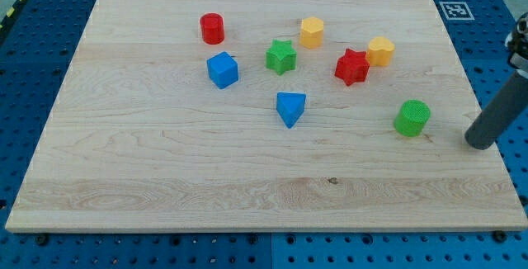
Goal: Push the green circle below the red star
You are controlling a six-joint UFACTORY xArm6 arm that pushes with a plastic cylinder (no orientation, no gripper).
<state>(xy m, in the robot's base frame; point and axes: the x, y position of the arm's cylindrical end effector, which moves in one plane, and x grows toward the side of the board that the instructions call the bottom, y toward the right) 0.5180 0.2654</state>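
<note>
The green circle (412,118) is a short green cylinder standing at the view's right on the wooden board. The red star (352,67) lies up and to the left of it, touching or nearly touching a yellow block (380,51). My tip (478,143) is the lower end of the dark rod that comes in from the view's right edge. It rests on the board to the right of the green circle and slightly lower, with a clear gap between them.
A red cylinder (212,28), a blue cube (223,69), a green star (280,57), a yellow hexagon-like block (311,32) and a blue triangle (290,107) lie across the board's upper middle. The board's right edge (495,149) is close to my tip.
</note>
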